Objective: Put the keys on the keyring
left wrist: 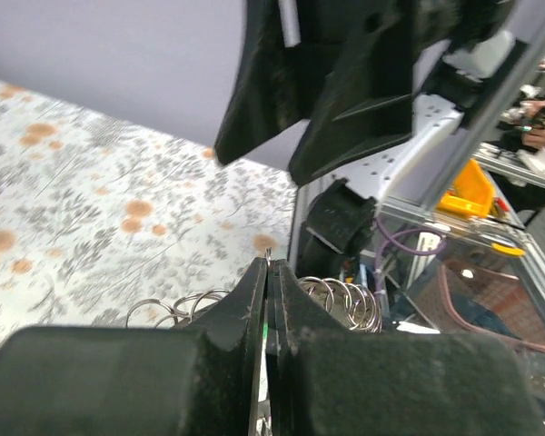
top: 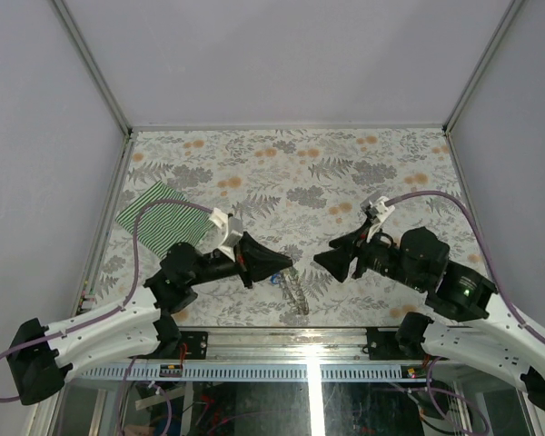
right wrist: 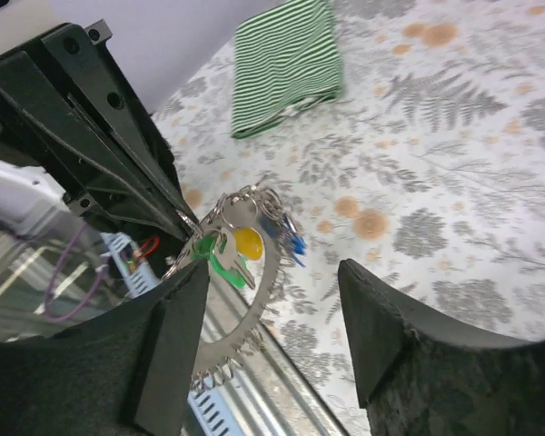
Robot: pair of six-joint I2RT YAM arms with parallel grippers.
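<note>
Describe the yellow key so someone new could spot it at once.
Start at the left tool, the black wedge on the left of the right wrist view, pinching the keyring. Just below its tip, the yellow key hangs between the green key and the blue key. It is the only one with a yellow head.

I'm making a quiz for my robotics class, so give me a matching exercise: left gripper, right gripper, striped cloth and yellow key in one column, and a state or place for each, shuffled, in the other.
Column one
1. left gripper
2. right gripper
3. striped cloth
4. yellow key

Column two
A. lying flat on the left side of the table
B. open, holding nothing
C. dangling beside a green key
D. shut on the keyring

Pairs: 1-D, 2-B, 3-A, 4-C
</note>
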